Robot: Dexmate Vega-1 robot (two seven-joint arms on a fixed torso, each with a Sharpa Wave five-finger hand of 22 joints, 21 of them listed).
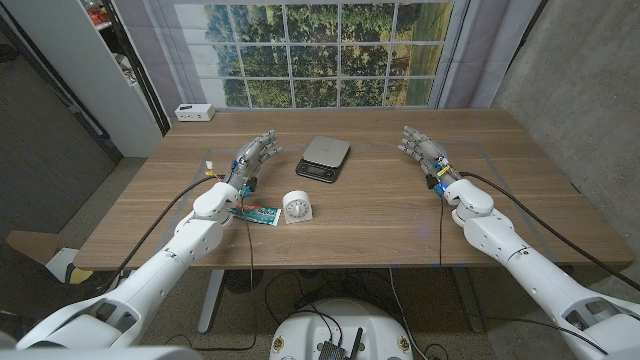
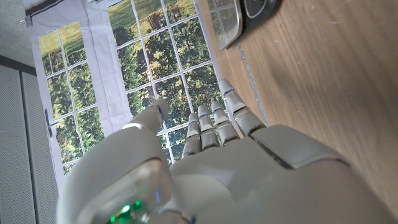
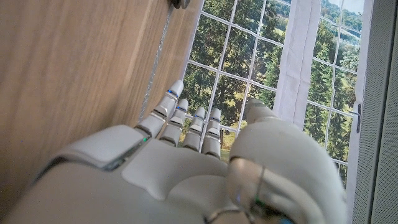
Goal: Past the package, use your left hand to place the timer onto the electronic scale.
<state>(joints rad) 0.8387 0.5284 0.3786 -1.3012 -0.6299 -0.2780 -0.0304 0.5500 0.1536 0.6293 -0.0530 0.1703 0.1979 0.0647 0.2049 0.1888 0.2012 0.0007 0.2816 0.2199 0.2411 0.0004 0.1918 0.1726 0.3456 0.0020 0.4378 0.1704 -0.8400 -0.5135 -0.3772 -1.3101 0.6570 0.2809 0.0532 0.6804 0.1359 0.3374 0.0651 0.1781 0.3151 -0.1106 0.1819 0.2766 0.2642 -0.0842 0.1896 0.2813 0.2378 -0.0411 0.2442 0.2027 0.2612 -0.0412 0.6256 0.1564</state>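
Timer point(image 1: 297, 206) stands near the table's point(image 1: 380, 215) middle, nearer the robot than the electronic scale point(image 1: 324, 156), with the package point(image 1: 254, 213) just beside it, partly hidden under the left forearm. Left hand point(image 1: 255, 155) and right hand point(image 1: 422, 148) hover with fingers extended, holding nothing. In the left wrist view the scale point(image 2: 244, 17) is cut off at the edge.

One timer point(image 1: 297, 207), one electronic scale point(image 1: 324, 156) and one package point(image 1: 256, 214) on one wooden table point(image 1: 380, 215). Two robot hands: left hand point(image 1: 254, 156), right hand point(image 1: 421, 147). One small white box point(image 1: 194, 113) at the table's far left corner.
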